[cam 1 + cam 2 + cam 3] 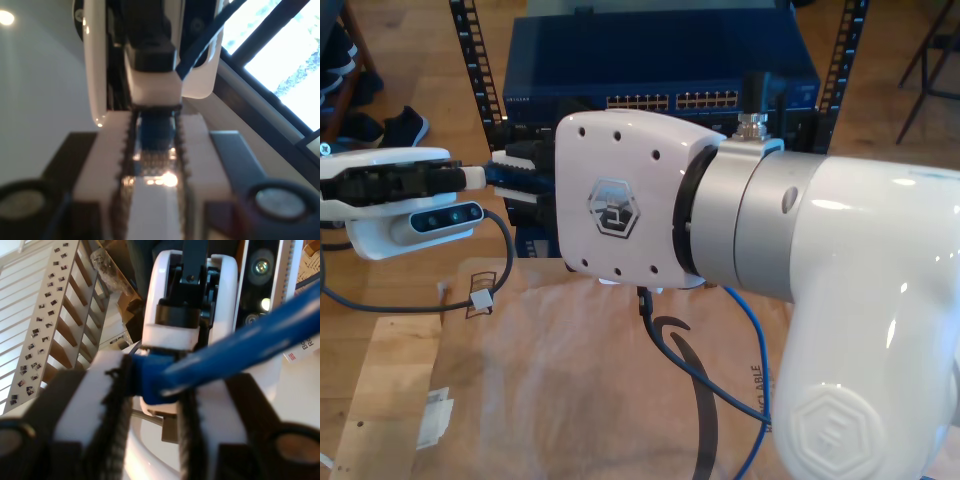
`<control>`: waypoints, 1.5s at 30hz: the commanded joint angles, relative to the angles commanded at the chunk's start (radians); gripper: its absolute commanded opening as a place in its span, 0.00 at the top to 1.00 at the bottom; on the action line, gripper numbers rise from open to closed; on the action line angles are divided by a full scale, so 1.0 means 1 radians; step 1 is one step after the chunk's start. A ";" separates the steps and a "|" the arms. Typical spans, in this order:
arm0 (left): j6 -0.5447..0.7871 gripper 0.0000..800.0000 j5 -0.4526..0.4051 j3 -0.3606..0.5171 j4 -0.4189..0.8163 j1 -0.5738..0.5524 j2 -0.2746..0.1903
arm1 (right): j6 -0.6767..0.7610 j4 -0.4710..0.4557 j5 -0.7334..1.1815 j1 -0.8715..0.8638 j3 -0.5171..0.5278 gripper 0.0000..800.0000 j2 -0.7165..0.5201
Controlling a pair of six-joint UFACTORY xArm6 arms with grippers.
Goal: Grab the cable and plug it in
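The blue cable (153, 137) sits clamped between the ribbed white fingers of my first gripper (154, 125). Shiny plug contacts show just behind the grip. My second gripper (155, 375) is shut on the cable (240, 340), which runs out thick and blurred past the camera. Each wrist view faces the other gripper's white housing (100, 60) close up. At the exterior view's left, an arm's gripper (492, 177) holds a blue end of the cable before the switch. The cable (752, 330) also hangs down below the large white arm (820, 260), which carries the other gripper.
A dark blue network switch (660, 50) with rows of ports (650, 100) sits in a rack with perforated rails (470, 60) at the back. Cardboard (550, 390) covers the table. A dark arm cable (690, 380) loops over it. Shoes lie at the exterior view's far left.
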 joint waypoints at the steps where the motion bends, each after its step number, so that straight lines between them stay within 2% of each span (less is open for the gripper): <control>1: -0.002 0.99 0.000 0.000 0.002 0.000 0.000 | 0.002 0.000 0.000 0.000 0.000 0.88 0.000; 3: -0.012 0.95 0.000 0.000 0.003 0.000 0.000 | 0.002 0.000 0.000 0.000 0.000 0.92 0.000; 4: -0.021 0.83 0.002 0.000 0.003 0.002 0.000 | 0.002 0.000 0.000 0.000 0.000 0.94 0.000; 5: -0.025 0.50 0.002 0.003 0.002 0.002 -0.002 | 0.002 0.000 0.000 0.000 0.000 0.95 0.000; 6: -0.025 0.45 0.003 0.003 0.002 0.003 -0.002 | 0.002 0.002 0.000 0.000 0.000 0.96 0.000; 7: -0.026 0.44 0.002 0.003 0.002 0.003 -0.002 | 0.002 0.002 0.000 0.000 0.000 0.97 0.000; 8: -0.026 0.38 0.003 0.003 0.002 0.003 -0.002 | 0.002 0.002 -0.003 0.002 -0.002 0.97 0.002; 9: -0.029 0.29 0.002 0.003 0.002 0.005 -0.002 | 0.002 0.002 -0.003 0.002 -0.002 0.97 0.002; 11: -0.029 0.06 0.000 0.002 0.002 0.005 -0.003 | 0.002 0.002 -0.003 0.002 -0.002 0.97 0.005; 15: -0.029 0.00 -0.018 -0.014 0.003 0.025 -0.011 | 0.003 -0.002 -0.002 0.000 -0.003 0.98 0.017; 18: -0.025 0.00 -0.084 -0.095 0.031 0.127 -0.012 | 0.003 0.000 -0.003 -0.020 -0.011 0.99 0.043; 21: -0.009 0.00 -0.140 -0.160 0.189 0.175 -0.014 | 0.003 -0.003 -0.003 -0.114 -0.023 1.00 0.078; 26: 0.109 0.00 -0.183 -0.222 0.470 0.262 -0.017 | 0.003 -0.008 -0.003 -0.252 -0.023 1.00 0.126; 29: 0.210 0.00 -0.187 -0.233 0.663 0.279 -0.066 | 0.003 -0.023 -0.003 -0.325 -0.008 1.00 0.135; 31: 0.284 0.00 -0.210 -0.222 0.786 0.298 -0.112 | 0.003 -0.035 -0.005 -0.377 0.017 1.00 0.135; 33: 0.350 0.00 -0.219 -0.181 0.890 0.310 -0.137 | 0.003 -0.048 -0.015 -0.413 0.034 1.00 0.133; 38: 0.519 0.00 -0.221 -0.107 1.096 0.321 -0.256 | 0.003 -0.124 -0.092 -0.491 0.101 1.00 0.129; 42: 0.638 0.00 -0.252 -0.018 1.155 0.457 -0.273 | 0.000 -0.152 -0.278 -0.497 0.193 1.00 0.121; 45: 0.724 0.00 -0.264 0.025 1.186 0.514 -0.299 | -0.006 -0.150 -0.423 -0.497 0.275 1.00 0.098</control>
